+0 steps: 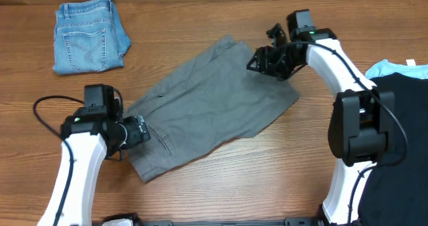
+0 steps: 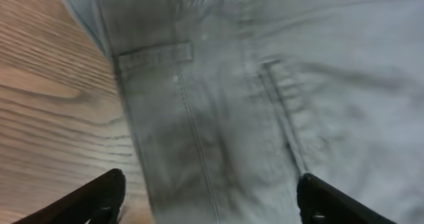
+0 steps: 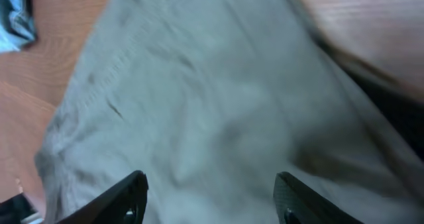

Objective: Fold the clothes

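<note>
The grey shorts point(image 1: 207, 109) lie spread out, slanted across the middle of the table, waistband end at the lower left. My left gripper point(image 1: 137, 131) is open at the waistband edge; in the left wrist view its fingers point(image 2: 211, 194) straddle the grey cloth point(image 2: 265, 85) with a belt loop and seams showing. My right gripper point(image 1: 257, 59) is open over the upper right leg end; in the right wrist view its fingers point(image 3: 211, 194) hover above the grey cloth point(image 3: 212, 98). Neither holds anything.
Folded blue denim shorts point(image 1: 89, 35) lie at the back left. A black garment point(image 1: 398, 146) over a light-blue one point(image 1: 382, 67) lies at the right edge, behind the right arm's base. Bare wooden table point(image 1: 267, 179) shows in front.
</note>
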Action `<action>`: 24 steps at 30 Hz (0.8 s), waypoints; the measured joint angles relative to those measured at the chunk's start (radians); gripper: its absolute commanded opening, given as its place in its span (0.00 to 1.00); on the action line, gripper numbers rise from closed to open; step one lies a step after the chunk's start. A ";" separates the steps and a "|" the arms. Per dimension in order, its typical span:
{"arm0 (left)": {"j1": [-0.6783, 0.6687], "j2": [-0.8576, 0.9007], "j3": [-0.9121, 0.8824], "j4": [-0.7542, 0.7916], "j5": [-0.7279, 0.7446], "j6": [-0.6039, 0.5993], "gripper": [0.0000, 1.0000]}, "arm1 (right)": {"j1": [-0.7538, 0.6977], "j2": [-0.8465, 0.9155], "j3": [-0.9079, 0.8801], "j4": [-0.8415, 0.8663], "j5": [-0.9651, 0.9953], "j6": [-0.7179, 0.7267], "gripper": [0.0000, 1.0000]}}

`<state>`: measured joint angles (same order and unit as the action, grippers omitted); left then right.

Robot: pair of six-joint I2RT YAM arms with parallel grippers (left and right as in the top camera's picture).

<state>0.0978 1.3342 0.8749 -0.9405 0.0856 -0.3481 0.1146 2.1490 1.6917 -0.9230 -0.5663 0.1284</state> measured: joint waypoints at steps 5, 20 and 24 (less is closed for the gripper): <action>0.000 0.126 -0.024 0.064 -0.010 -0.053 0.67 | -0.083 -0.002 0.005 -0.117 0.098 0.020 0.82; 0.000 0.303 -0.024 0.129 -0.042 -0.080 0.58 | -0.109 -0.003 -0.107 0.108 0.142 -0.172 1.00; 0.000 0.303 -0.024 0.128 -0.046 -0.077 0.62 | -0.065 -0.001 -0.139 0.099 0.113 -0.206 0.81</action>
<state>0.0978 1.6367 0.8509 -0.8127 0.0395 -0.4255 0.0498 2.1479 1.5524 -0.8238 -0.4530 -0.0780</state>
